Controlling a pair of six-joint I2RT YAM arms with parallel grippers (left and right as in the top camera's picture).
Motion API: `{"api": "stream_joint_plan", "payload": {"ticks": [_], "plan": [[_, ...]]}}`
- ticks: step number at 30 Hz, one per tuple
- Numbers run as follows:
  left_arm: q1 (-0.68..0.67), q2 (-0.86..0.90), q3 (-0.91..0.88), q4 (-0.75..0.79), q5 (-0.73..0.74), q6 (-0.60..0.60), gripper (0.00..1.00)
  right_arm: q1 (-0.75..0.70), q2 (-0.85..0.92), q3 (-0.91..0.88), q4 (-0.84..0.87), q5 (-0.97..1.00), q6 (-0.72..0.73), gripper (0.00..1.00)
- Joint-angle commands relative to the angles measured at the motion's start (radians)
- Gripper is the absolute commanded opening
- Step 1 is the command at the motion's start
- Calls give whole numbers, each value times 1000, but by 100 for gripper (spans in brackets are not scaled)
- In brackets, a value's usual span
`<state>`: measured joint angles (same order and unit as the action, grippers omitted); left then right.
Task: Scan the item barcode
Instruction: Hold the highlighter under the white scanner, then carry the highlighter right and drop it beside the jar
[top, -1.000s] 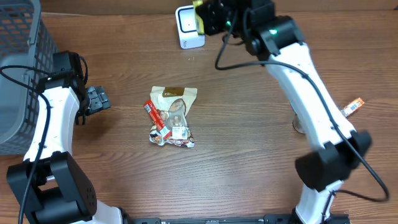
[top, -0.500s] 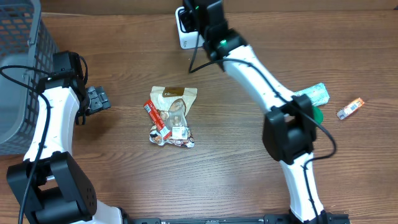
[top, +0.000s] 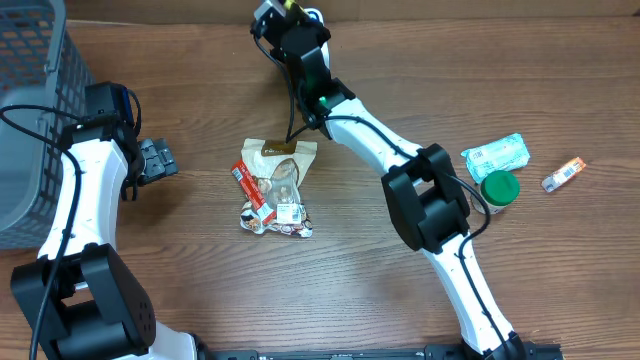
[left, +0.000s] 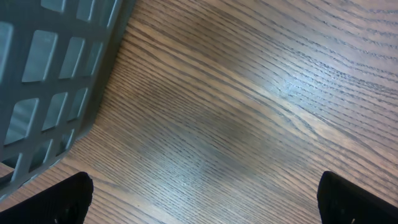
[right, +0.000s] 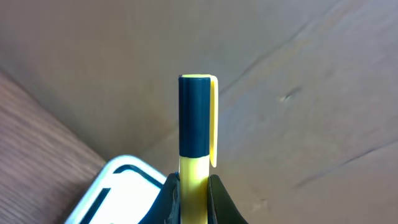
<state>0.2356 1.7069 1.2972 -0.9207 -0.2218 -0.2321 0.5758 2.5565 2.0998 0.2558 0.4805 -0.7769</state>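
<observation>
The right hand (right: 193, 190) pinches a yellow, dark-capped marker (right: 197, 118) almost level near the white scanner (right: 115, 186), probably to show its barcode. The left hand (top: 160, 160) gapes wide, empty, beside the grey basket (top: 30, 100), out of the way.

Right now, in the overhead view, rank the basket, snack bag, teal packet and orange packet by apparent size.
1. basket, largest even though the frame edge cuts it off
2. snack bag
3. teal packet
4. orange packet, clearly the smallest
</observation>
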Motion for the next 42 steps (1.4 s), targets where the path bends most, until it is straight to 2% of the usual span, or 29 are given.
{"api": "stream_joint_plan", "payload": {"ticks": [1, 10, 17, 21, 23, 34, 39, 42], "plan": [[-6, -20, 15, -1, -14, 11, 100, -6, 39, 14, 26, 35, -63, 4], [-6, -20, 15, -1, -14, 11, 100, -3, 48, 14, 24, 53, -96, 4], [-6, -20, 15, -1, -14, 11, 100, 23, -1, 16, 39, 218, -84, 3], [-6, -20, 15, -1, -14, 11, 100, 34, -87, 16, 24, 311, -30, 3], [-6, -20, 15, -1, -14, 11, 100, 39, -156, 16, -23, 369, 45, 3], [-6, -20, 15, -1, -14, 11, 100, 0, -556, 16, -916, 286, 710, 3], [-6, -20, 15, -1, -14, 11, 100, -113, -620, 16, -1340, -102, 898, 3], [-6, -20, 15, -1, -14, 11, 100, -215, -612, -14, -1524, -362, 911, 4]]}}
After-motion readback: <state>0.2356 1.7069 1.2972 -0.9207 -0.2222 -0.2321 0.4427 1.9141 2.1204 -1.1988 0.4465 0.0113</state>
